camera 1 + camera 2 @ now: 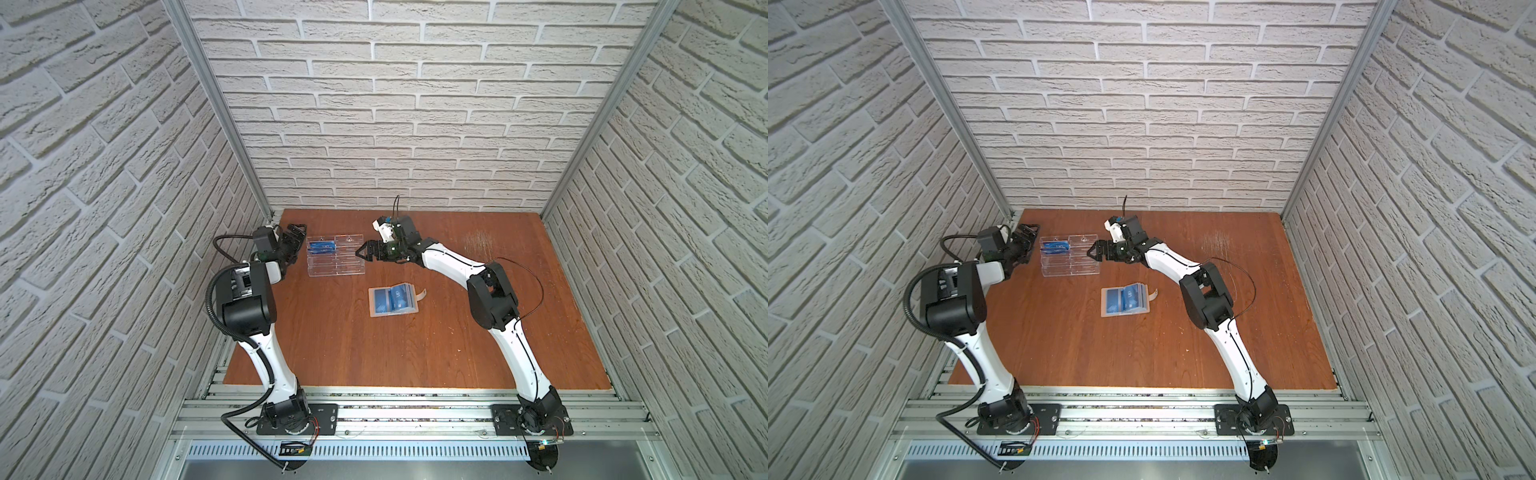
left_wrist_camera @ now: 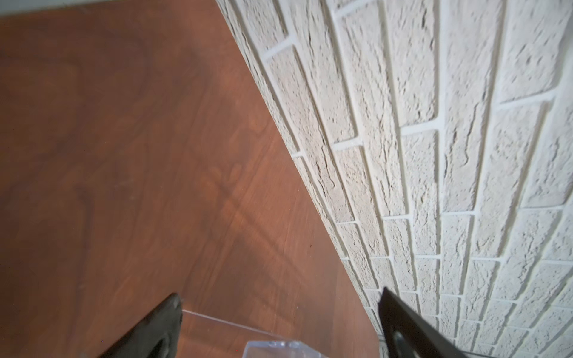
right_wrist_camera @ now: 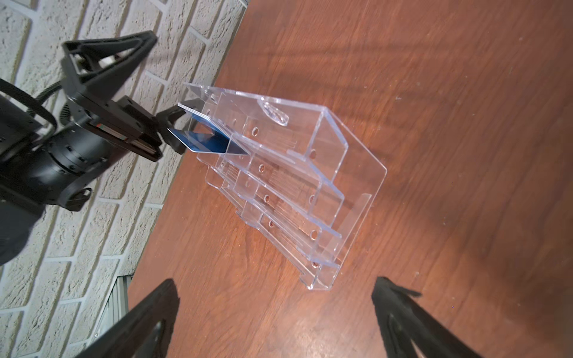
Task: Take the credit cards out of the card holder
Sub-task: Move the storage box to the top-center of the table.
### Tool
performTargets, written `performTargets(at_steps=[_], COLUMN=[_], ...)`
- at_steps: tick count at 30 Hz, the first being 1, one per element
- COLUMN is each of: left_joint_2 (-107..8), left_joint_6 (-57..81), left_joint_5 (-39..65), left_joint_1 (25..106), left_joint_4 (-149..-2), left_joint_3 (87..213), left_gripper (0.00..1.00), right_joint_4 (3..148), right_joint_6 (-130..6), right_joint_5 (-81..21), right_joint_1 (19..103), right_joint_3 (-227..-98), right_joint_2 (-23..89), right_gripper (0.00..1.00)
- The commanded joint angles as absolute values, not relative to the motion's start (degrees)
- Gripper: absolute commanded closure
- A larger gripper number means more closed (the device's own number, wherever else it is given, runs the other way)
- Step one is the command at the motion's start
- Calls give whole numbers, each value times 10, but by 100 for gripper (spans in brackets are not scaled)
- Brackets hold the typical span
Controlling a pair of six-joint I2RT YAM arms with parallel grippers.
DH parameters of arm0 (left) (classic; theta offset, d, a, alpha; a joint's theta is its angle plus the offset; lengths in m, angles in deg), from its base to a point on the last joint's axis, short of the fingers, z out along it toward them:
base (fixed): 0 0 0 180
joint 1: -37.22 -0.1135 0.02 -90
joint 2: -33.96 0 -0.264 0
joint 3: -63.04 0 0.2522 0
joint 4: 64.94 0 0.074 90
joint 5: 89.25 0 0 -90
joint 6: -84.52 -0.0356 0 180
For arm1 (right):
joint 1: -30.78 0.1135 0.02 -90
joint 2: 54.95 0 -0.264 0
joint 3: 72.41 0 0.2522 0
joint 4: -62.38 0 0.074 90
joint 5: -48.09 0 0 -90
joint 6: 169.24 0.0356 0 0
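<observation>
The card holder (image 1: 392,300) (image 1: 1125,301) lies open and flat mid-table in both top views. Blue credit cards (image 1: 399,299) show through its clear sleeves, and a small strap (image 1: 422,294) sticks out on its right. It is out of both wrist views. My right gripper (image 1: 360,252) (image 1: 1092,250) (image 3: 276,288) is open and empty, hovering just right of a clear acrylic rack (image 1: 334,255) (image 3: 294,173), behind the holder. My left gripper (image 1: 300,236) (image 1: 1030,237) (image 2: 280,297) is open and empty at the rack's far-left corner, near the wall.
The rack's top left slot holds blue cards (image 1: 322,247) (image 1: 1055,248) (image 3: 204,139). Brick walls close in the wooden table (image 1: 457,332) on three sides. An aluminium rail (image 1: 415,411) runs along the front edge.
</observation>
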State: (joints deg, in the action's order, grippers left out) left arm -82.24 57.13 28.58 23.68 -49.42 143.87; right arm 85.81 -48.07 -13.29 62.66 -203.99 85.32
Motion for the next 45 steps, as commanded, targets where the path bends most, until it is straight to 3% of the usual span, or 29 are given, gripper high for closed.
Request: performTargets(at_steps=[1,29,35,45], left_joint_2=[-844,-809,-775,-686], left_joint_6=[560,580,581,558], left_joint_5=[295,248,246,247], left_joint_1=[255,398,403,370], left_joint_4=[-458,-398,-397,-515], left_joint_3=[1453,1372,1356,1353], left_gripper=[2,2,2,2], right_joint_4=[832,821,859,942], right_joint_6=[-473,-496,-517,-603], right_joint_5=[-133,-132,-143,-247], right_joint_1=[627,567,566,568], right_joint_3=[-2057,-1912,-1927,-1876], right_joint_2=[861,779,769,668], right_gripper=[1,1,1,1])
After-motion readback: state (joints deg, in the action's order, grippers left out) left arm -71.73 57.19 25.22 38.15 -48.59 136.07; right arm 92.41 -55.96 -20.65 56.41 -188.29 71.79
